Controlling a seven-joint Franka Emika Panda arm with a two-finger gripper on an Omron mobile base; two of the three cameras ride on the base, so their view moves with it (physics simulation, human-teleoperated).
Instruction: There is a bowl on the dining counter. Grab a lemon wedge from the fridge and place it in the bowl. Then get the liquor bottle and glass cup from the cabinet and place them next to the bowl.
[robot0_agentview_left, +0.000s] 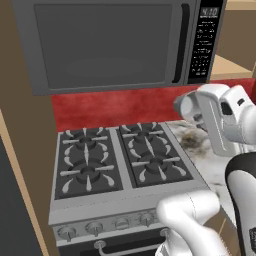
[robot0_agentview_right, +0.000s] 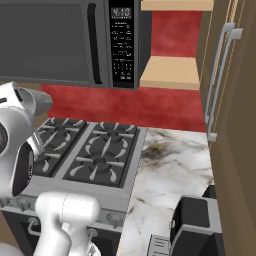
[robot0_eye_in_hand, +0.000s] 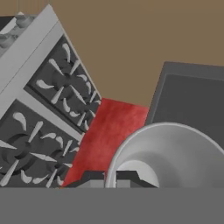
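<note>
The dark grey microwave (robot0_agentview_left: 110, 45) hangs behind the gripper (robot0_eye_in_hand: 111, 178), above the black four-burner gas stove (robot0_agentview_left: 117, 157) set beside it. The gripper is clamped on the translucent grey glass cup (robot0_eye_in_hand: 173, 153), rim facing the camera, carried clear, likely for transport to the dining counter.

The microwave (robot0_agentview_right: 70, 40) carries a control panel (robot0_agentview_right: 122, 45) on the right side of its front. At the top of this panel, a small display (robot0_agentview_right: 122, 12) shows the clock digits "4:10" in pale numerals on black; the same display (robot0_agentview_left: 209, 11) is visible in the left base view. Below the display, rows of keypad legends (robot0_agentview_right: 122, 55) appear as white marks, too small and blurred to read. No other text, brand or sign is legible.
</note>
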